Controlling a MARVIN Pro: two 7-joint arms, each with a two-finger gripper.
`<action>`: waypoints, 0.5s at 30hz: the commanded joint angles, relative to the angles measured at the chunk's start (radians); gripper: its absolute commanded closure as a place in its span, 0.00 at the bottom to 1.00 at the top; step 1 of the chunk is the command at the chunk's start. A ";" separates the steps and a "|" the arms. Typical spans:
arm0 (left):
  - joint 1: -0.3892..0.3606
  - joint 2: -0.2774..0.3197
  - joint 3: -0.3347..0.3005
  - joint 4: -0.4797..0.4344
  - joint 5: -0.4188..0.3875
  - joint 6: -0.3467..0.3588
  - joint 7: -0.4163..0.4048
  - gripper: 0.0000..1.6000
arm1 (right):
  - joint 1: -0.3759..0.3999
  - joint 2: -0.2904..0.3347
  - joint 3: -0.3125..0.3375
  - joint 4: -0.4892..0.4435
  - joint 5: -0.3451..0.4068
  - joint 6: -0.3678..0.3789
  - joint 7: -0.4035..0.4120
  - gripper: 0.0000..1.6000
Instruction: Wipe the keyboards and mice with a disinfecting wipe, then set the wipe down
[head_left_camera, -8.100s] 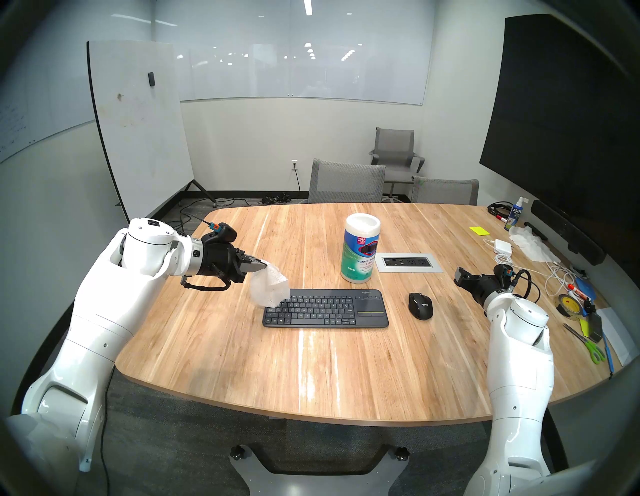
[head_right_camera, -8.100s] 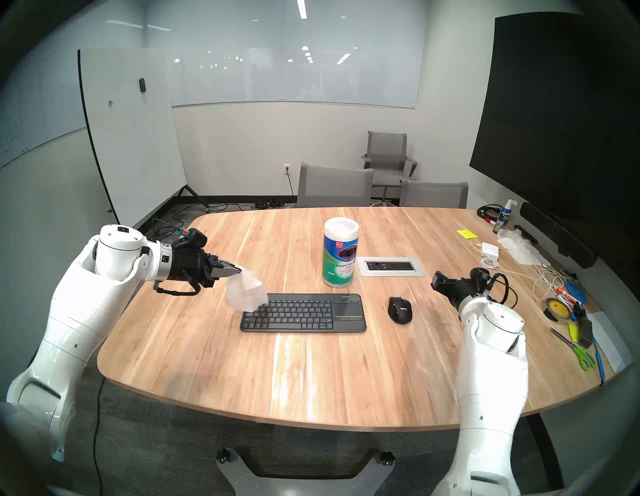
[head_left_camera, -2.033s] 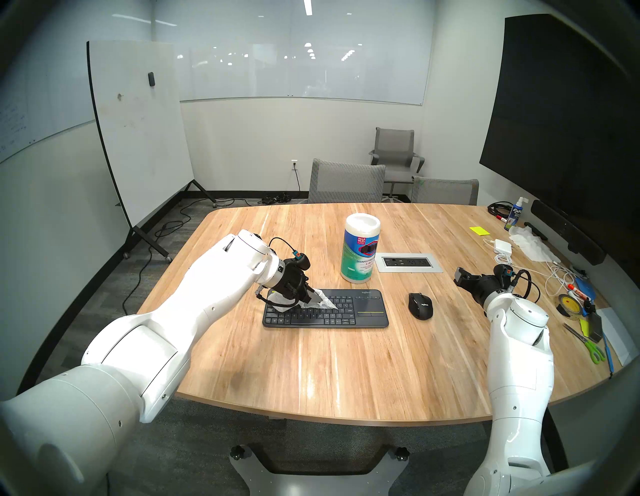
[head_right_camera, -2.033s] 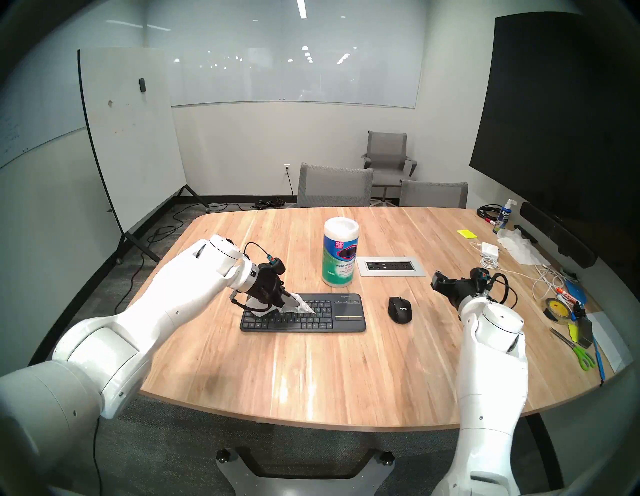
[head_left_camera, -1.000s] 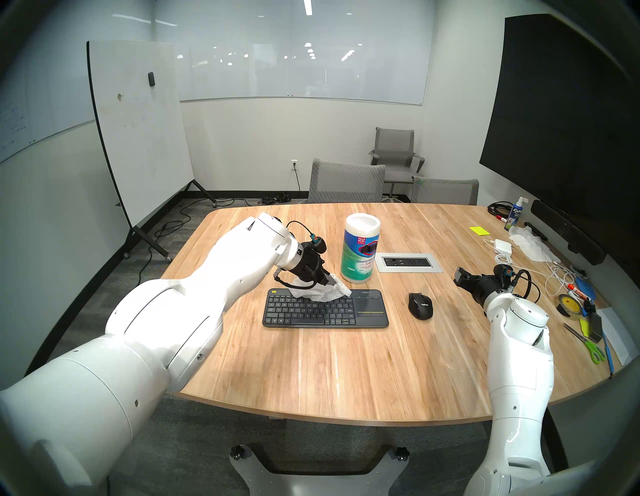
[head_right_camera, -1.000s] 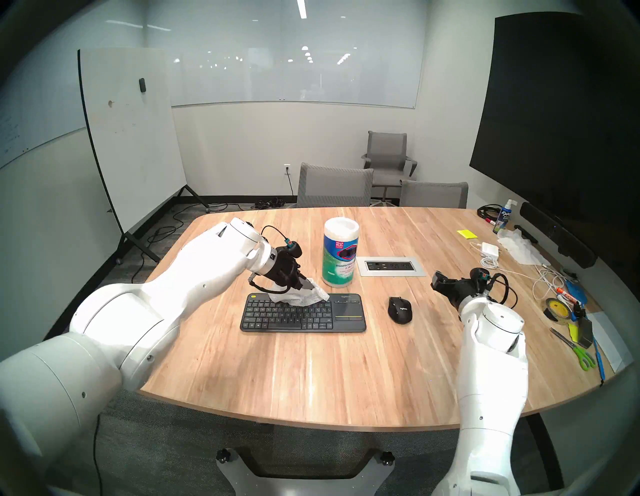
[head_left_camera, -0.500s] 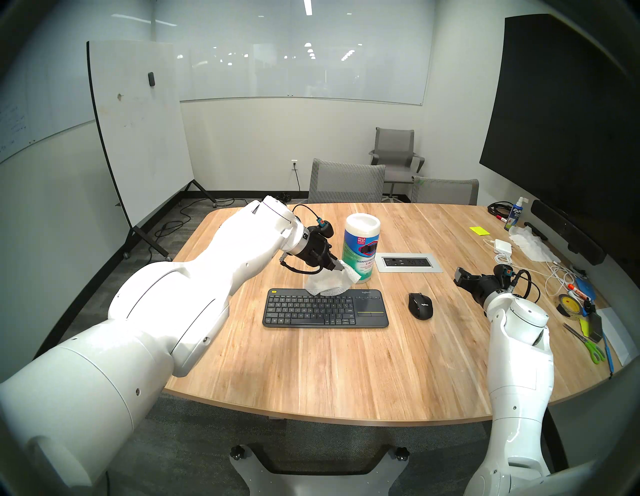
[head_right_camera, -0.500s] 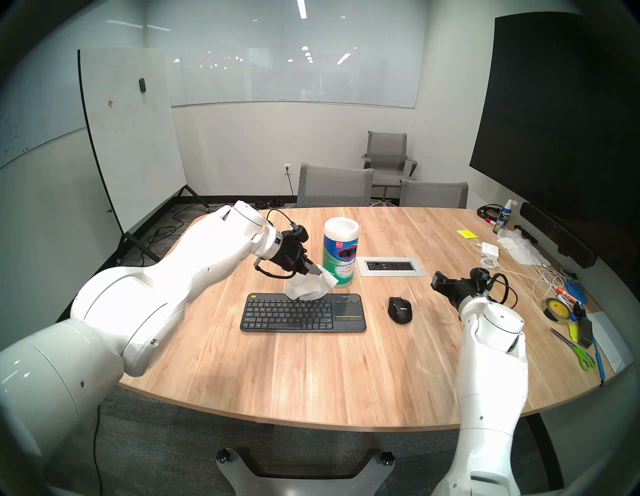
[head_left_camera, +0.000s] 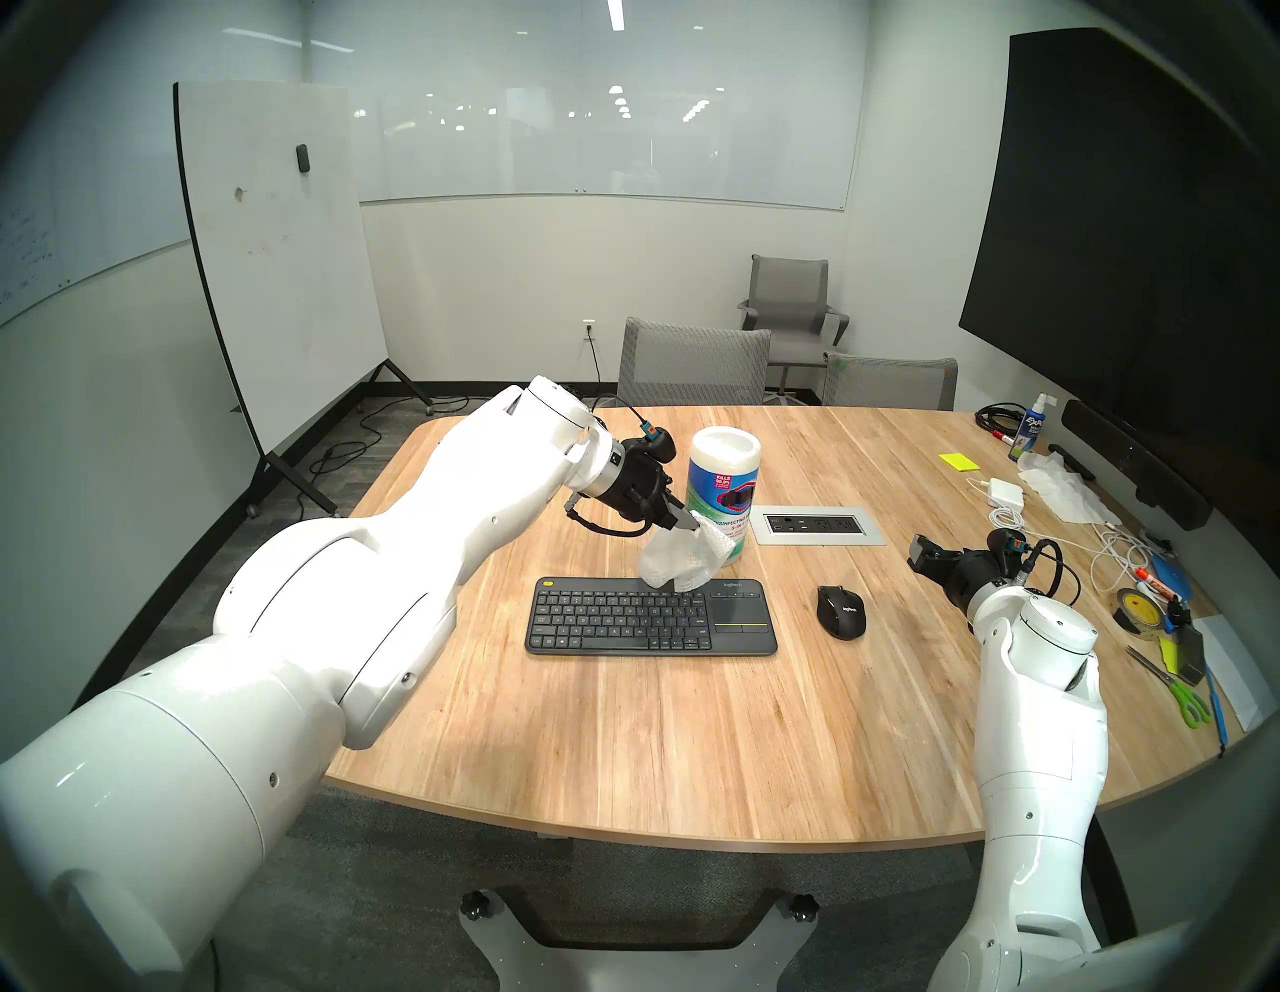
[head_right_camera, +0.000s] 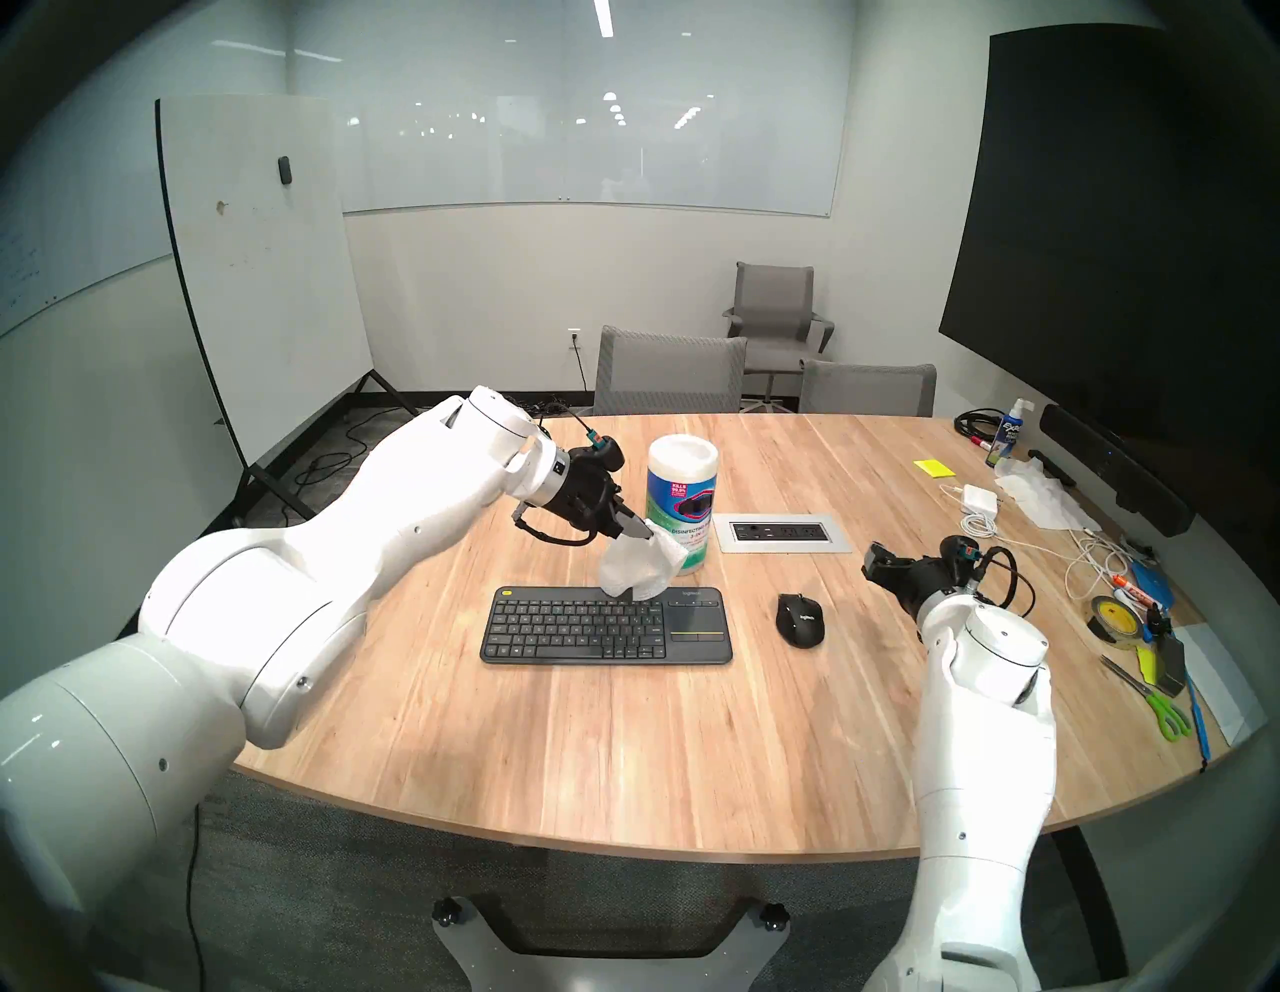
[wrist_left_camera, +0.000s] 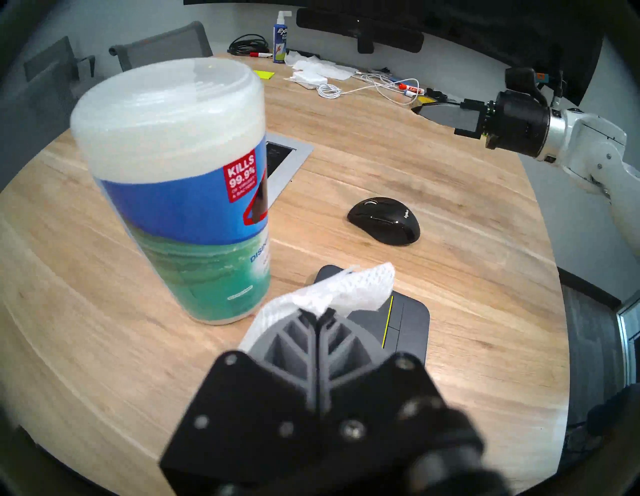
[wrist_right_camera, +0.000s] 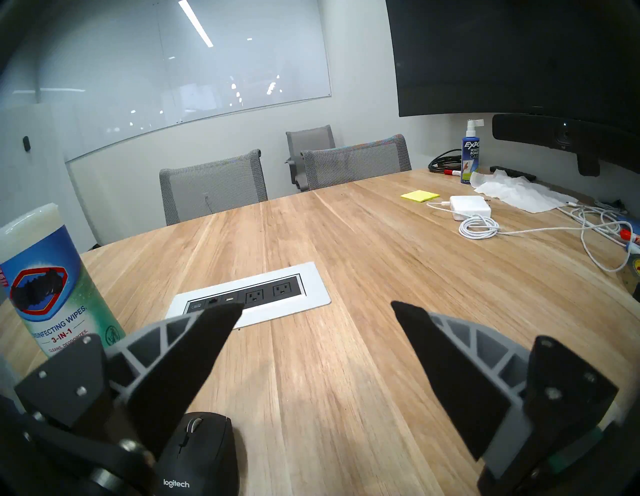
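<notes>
Jaws of the left gripper (head_left_camera: 682, 521) are pinching the wipe (head_left_camera: 682, 562), which is dangling over the keyboard's (head_left_camera: 651, 616) far edge. Rightward along the keyboard's length, the mouse (head_left_camera: 840, 611) is sitting nearer the right gripper (wrist_right_camera: 317, 311), whose jaws are gaping empty.

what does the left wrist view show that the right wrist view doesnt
Only the left wrist view shows the wipe pinched in the shut left hand, the keyboard's touchpad end, and the right arm. Only the right wrist view shows the open right hand from behind and the outlet panel's sockets head-on. Both show the mouse, the wipes canister and the wooden table.
</notes>
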 joint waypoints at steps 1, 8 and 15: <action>-0.002 0.062 -0.013 -0.111 -0.007 0.060 -0.037 1.00 | 0.012 0.002 -0.001 -0.022 0.001 -0.003 -0.002 0.00; 0.063 0.101 -0.010 -0.203 -0.022 0.124 -0.107 1.00 | 0.012 0.002 -0.001 -0.022 0.001 -0.003 -0.001 0.00; 0.135 0.136 -0.005 -0.303 -0.029 0.190 -0.145 1.00 | 0.012 0.002 -0.001 -0.022 0.001 -0.003 -0.001 0.00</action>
